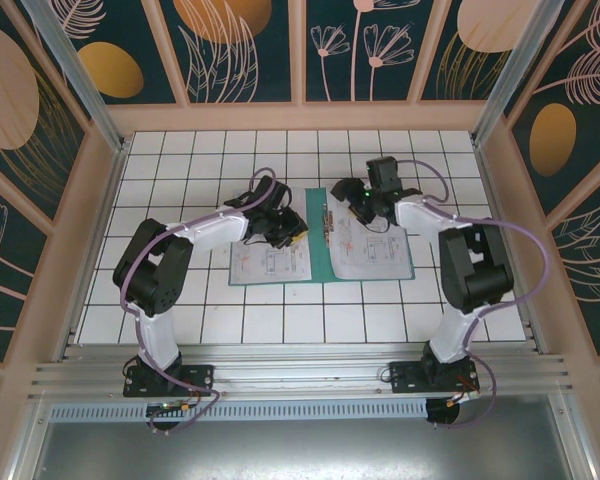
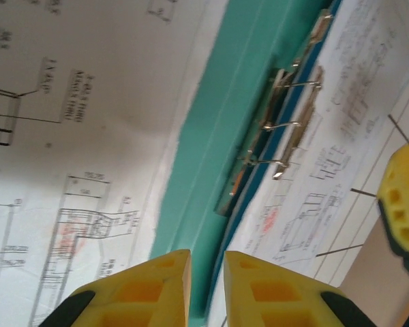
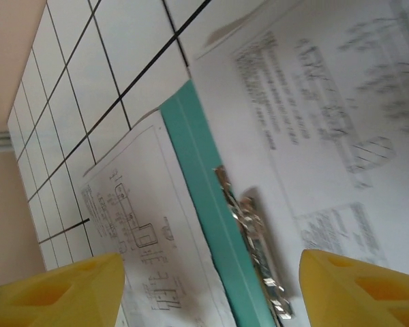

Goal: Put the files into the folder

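Plain teal-green over the flat rectangular folder (image 1: pixel 317 225). Black line diagrams and text, plus faint red marks, on the thin white paper sheets (image 1: pixel 271 262). Shiny silver on the metal spring clip (image 2: pixel 286 126). White square-tiled tabletop (image 1: pixel 180 170), gridded in dark lines. Bright yellow, black behind, on the left gripper (image 2: pixel 206 289) and right gripper (image 3: pixel 211 293). Dark teal wall panels (image 1: pixel 240 50) patterned with peach and orange leaves, flowers.

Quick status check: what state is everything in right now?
folder: open flat on the table.
left sheet: lying on left cover.
right sheet: lying on right cover.
clip: along spine; clamping unclear.
left gripper: narrow gap, holding nothing.
right gripper: wide open, empty, above the right sheet.
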